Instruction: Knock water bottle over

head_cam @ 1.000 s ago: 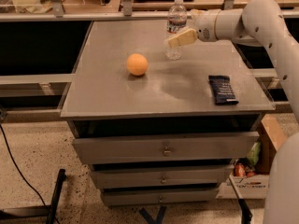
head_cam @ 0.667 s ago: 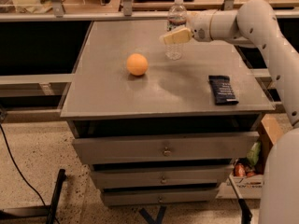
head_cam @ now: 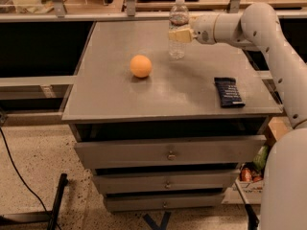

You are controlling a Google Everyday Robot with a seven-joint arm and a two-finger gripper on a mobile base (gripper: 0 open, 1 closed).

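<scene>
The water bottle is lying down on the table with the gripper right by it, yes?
No. In the camera view the water bottle stands upright on the table, not lying down. The gripper is right by it, at the bottle's middle.

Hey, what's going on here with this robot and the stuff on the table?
A robot arm reaches in from the right of the view over the grey cabinet top. Its gripper is right at the middle of the water bottle, which stands upright near the far edge, not yet knocked over. An orange ball and a dark packet lie apart from it, untouched.
</scene>
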